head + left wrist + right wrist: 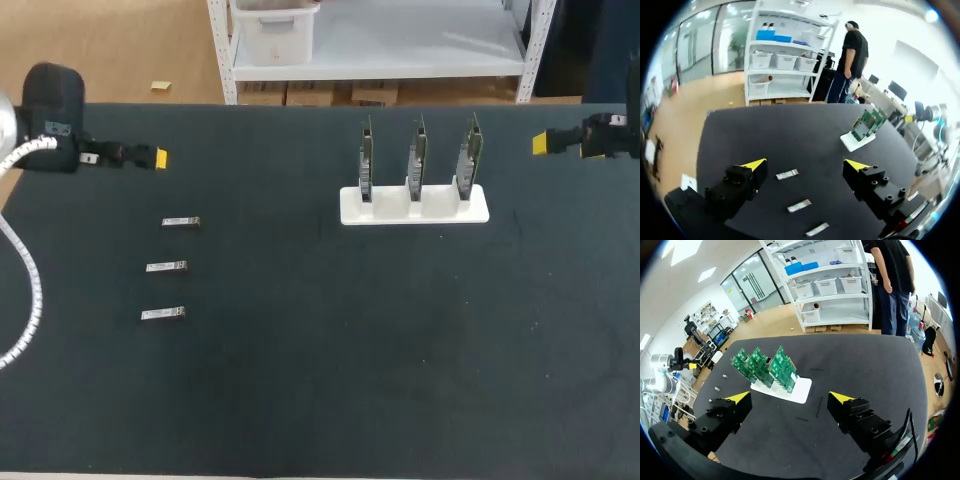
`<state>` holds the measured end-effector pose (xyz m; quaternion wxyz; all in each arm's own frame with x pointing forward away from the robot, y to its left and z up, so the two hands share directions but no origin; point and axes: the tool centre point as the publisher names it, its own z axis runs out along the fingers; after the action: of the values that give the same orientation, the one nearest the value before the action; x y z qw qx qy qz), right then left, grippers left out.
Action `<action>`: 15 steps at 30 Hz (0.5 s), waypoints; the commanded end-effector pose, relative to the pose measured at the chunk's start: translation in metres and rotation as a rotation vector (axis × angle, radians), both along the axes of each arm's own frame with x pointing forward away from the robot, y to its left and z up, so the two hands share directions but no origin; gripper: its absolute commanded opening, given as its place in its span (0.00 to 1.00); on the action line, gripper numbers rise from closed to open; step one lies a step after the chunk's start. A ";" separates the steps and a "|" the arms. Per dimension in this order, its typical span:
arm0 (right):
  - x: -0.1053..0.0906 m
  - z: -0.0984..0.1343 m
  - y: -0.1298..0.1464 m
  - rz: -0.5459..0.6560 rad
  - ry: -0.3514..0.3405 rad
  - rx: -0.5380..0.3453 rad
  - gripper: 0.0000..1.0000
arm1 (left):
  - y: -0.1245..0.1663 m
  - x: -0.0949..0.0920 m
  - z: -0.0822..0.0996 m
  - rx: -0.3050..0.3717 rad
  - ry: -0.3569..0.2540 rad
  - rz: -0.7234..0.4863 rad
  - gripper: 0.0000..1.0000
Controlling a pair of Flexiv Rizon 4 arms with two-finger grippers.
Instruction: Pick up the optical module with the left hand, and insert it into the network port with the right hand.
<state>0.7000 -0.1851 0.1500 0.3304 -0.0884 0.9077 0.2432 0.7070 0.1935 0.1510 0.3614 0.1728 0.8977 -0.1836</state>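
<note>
Near left: three small silver rectangular optical modules (166,266) lie flat in near-to-far column on black table (320,400), spaced apart, likely so fingers fit round one. None lifted yet.
Mid right: white plastic holder (413,205) props three green circuit boards (415,155) upright for access; ports too small to tell.
Far left: my left pincer (158,158) just beyond farthest module, fingers apart, empty.
Far right: my right pincer (541,143) beside boards, fingers apart, empty, waiting.

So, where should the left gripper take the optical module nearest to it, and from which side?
I would come from above: the nearest optical module lies flat on the table, a thin bar. Put the open fingers of the left gripper across its two long sides, near the middle.
</note>
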 end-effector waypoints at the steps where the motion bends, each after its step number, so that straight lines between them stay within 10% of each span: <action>1: 0.000 0.000 0.000 0.000 0.000 0.000 1.00 | -0.003 0.024 0.004 0.102 0.003 -0.099 1.00; 15: 0.000 0.000 0.000 0.000 0.000 0.000 1.00 | 0.020 0.058 -0.008 0.373 0.073 -0.546 1.00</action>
<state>0.7000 -0.1850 0.1500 0.3304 -0.0885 0.9077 0.2432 0.7503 0.2115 0.1443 0.2996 0.3990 0.8580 -0.1221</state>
